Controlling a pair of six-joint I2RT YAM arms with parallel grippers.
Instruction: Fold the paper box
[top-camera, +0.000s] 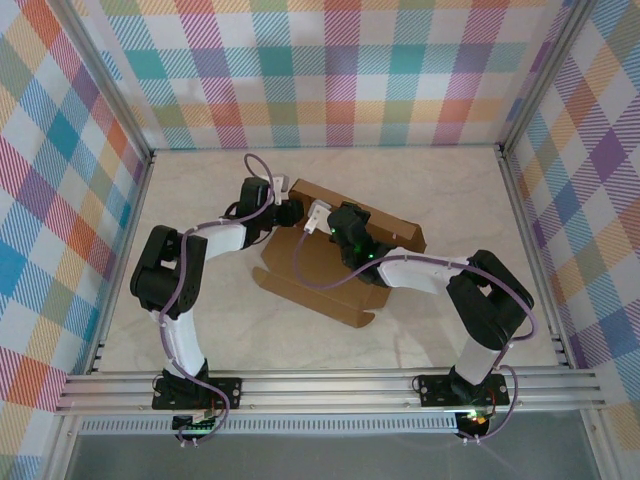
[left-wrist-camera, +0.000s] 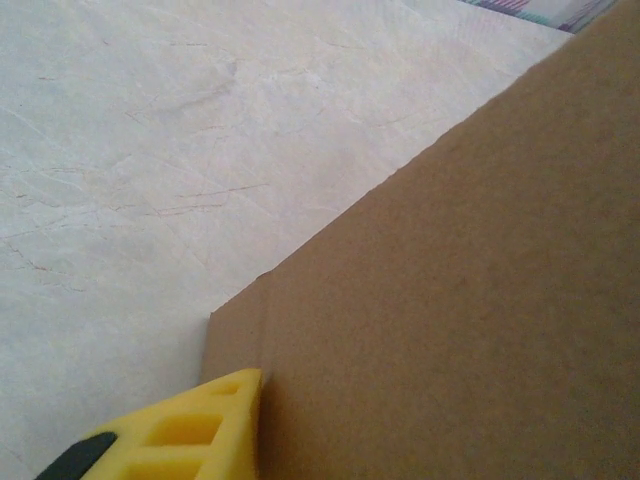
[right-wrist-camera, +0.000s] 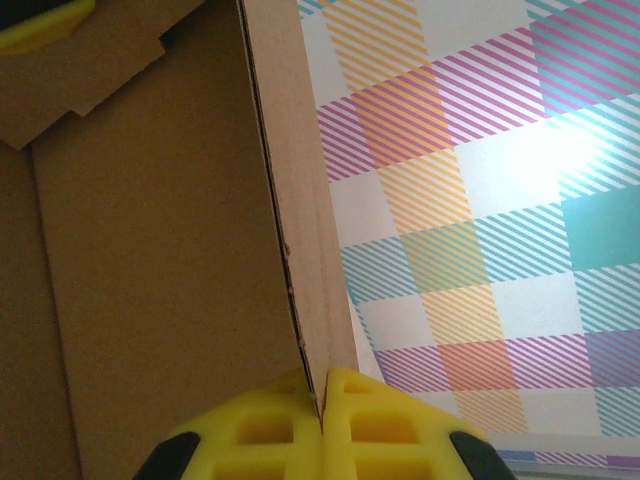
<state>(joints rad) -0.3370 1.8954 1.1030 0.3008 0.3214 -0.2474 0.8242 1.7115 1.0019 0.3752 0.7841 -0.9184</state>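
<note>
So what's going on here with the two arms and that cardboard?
Two robot arms are partway through folding a brown cardboard paper box in the middle of the table. The right gripper is pinched shut on the edge of a raised wall of the box. The left gripper is at the box's far left corner, one yellow finger against a panel's outer face; whether it is clamped is unclear. The near flap lies flat on the table, so the box is only partly formed.

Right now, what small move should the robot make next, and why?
Probably tip the raised wall fully upright: the right pincer is shut on its edge, the left pincer rests against the outside of the paper box, and the near flap lies flat.
</note>
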